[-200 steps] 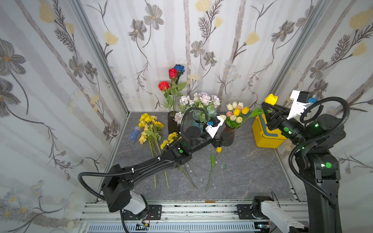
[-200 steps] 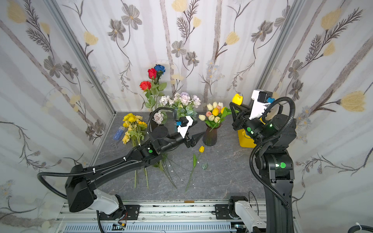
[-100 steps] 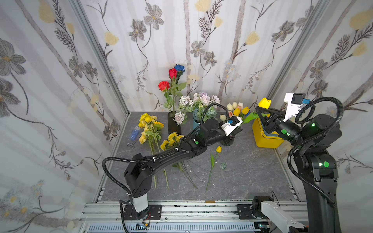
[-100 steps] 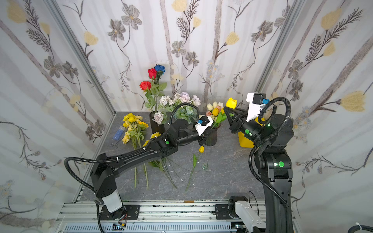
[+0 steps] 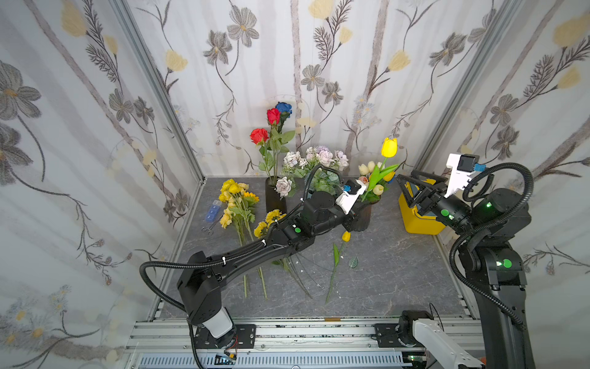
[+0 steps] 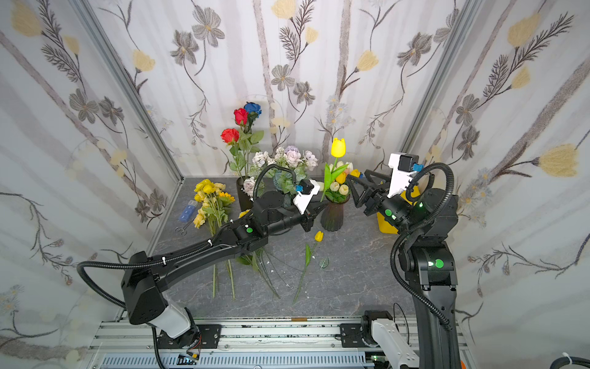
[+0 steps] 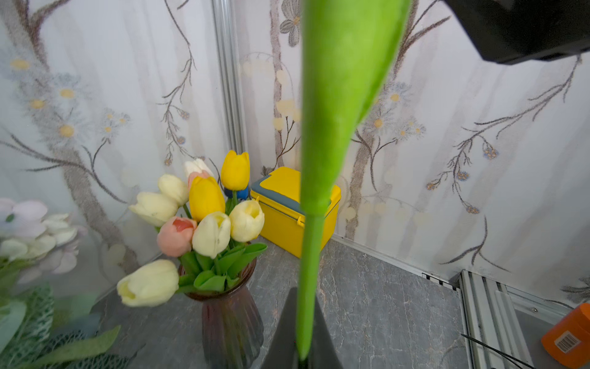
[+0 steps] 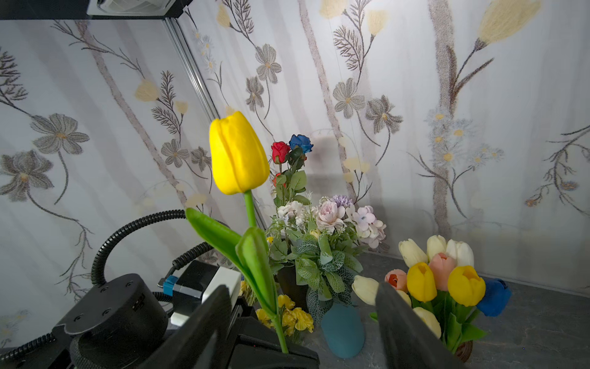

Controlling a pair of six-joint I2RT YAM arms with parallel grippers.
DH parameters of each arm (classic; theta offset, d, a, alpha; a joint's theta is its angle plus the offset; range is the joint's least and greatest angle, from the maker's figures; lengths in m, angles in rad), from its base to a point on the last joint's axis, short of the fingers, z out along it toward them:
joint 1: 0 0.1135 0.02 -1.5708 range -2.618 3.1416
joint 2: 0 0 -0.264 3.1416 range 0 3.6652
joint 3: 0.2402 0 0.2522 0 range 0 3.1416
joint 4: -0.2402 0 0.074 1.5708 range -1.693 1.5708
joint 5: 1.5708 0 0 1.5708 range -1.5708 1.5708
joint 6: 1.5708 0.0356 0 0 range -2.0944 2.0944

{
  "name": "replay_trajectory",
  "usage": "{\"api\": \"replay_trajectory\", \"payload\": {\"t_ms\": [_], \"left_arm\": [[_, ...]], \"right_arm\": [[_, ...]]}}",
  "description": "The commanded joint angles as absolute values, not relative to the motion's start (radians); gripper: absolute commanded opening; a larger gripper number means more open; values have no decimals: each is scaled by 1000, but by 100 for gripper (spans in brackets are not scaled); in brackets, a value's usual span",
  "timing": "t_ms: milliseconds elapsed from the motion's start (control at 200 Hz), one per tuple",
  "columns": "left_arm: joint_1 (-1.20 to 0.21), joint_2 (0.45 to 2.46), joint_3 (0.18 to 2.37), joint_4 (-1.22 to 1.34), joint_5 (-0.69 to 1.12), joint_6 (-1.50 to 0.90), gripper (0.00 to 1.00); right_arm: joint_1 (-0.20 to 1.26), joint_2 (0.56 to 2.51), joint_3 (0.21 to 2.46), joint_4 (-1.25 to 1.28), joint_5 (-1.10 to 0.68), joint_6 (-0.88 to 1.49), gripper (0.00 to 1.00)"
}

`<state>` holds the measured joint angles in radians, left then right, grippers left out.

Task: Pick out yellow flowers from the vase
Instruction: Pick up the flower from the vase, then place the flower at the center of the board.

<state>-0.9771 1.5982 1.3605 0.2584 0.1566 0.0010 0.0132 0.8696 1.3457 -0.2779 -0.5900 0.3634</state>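
Left fingers (image 7: 282,342) are clenched on the green stem of a yellow tulip (image 5: 389,147), gripping it low down. On my left wrist feed the stem (image 7: 306,271) rises straight out of the pinch between the two dark tips, and its leaf widens above. In both top views the tulip leans up and away from that arm, with its bloom (image 6: 338,147) standing higher than the other tulips. The vase (image 7: 230,326) stands just beside the held stem and apart from it, so this tulip is out of the vase. Right fingers (image 8: 204,326) are spread wide with nothing in them. On the right wrist feed the tulip's stem and leaves (image 8: 255,262) show in the gap between them, closer to one finger than the other. In a top view the tips (image 5: 403,187) sit just beside the leaves, at about the height of the vase's bouquet. I cannot tell whether they touch a leaf. Two more yellow tulips (image 8: 421,281) remain in the vase among cream and pink ones. Out on the counter (image 5: 383,271) lie a yellow bunch (image 5: 234,198), a second bunch of ruffled yellow flowers partly under the left arm, and a loose small tulip (image 5: 345,236) in front of the vase. A yellow box (image 5: 418,220) sits in the corner under the right arm.
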Motion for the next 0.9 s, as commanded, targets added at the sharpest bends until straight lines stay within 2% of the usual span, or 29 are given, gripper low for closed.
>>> {"api": "replay_trajectory", "payload": {"t_ms": [0,210,470,585,894], "left_arm": [[-977,1530,1259,219,120,-100,0],[-993,1371,1012,81,102,-259,0],[-1026,1288,768,-60,163,-500,0],[-1025,1348,741,-47,201,-565,2],[-1018,1637,866,-3,253,-612,2]], "right_arm": [[14,812,1297,-176,-509,332,75],[13,670,1141,-83,-353,322,77],[12,615,1038,-108,-201,332,77],[12,615,989,-92,-202,354,76],[13,620,927,-102,-202,359,74]]}}
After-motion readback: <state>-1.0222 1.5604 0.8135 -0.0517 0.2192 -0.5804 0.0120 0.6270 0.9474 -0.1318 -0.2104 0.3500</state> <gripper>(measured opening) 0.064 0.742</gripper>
